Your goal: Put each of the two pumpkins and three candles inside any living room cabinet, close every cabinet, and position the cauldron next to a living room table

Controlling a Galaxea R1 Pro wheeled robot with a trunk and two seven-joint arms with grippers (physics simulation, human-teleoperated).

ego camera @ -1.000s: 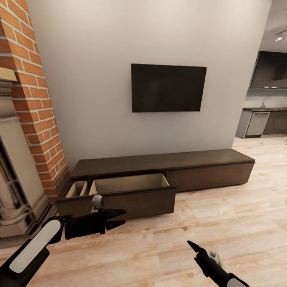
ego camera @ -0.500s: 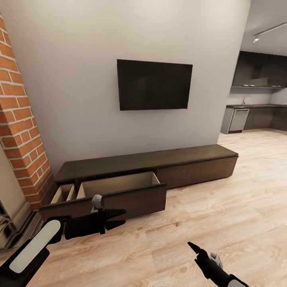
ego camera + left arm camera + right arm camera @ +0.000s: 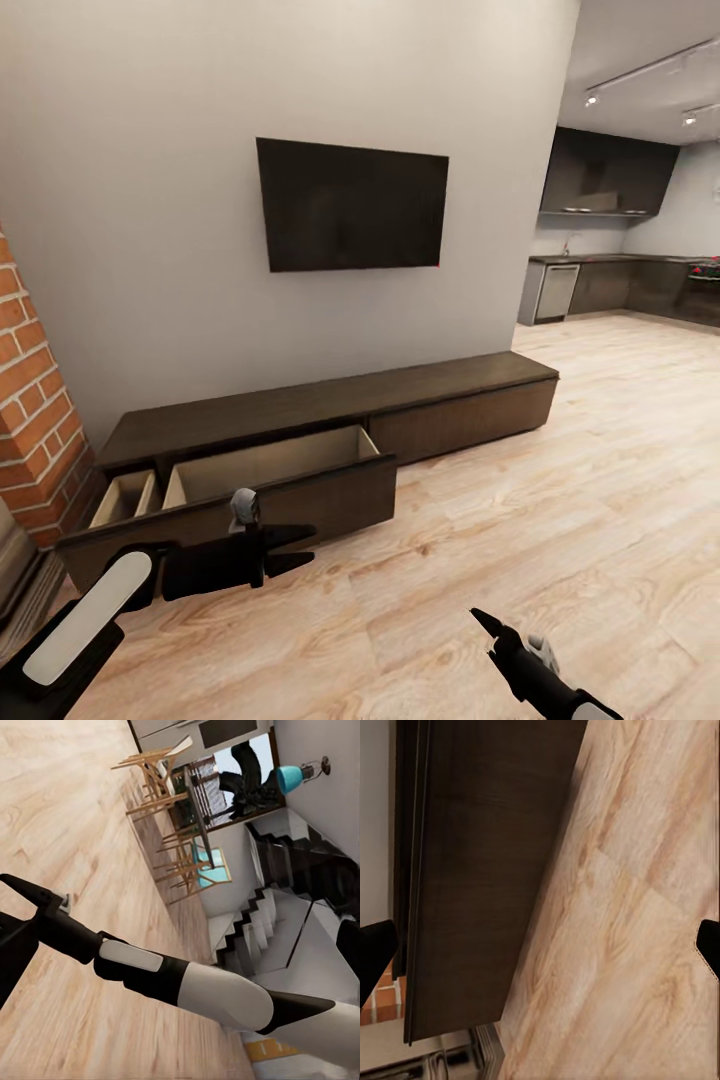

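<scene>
Head view, far left: brick fireplace (image 3: 30, 400) edge, left arm reaches in low from the bottom-left corner, forearm angled up toward centre. Left end effector (image 3: 295, 548) points right, level over the wood floor (image 3: 560, 520), fingers spread with nothing between them. Just beyond it the cabinet (image 3: 330, 400) runs along the grey wall, its left drawer (image 3: 255, 480) pulled out, visible inside shows no contents; the right front is shut. The drawer front sits close behind the left end effector, apart from it. TV (image 3: 352, 205) is mounted on the wall above the cabinet. Right arm comes up from the bottom edge, right end effector (image 3: 492, 628) tilted up-left over bare floor, well apart from the cabinet; right wrist view shows its fingertips at opposite edges, spread, empty. Kitchen (image 3: 620, 270) opens far right.
</scene>
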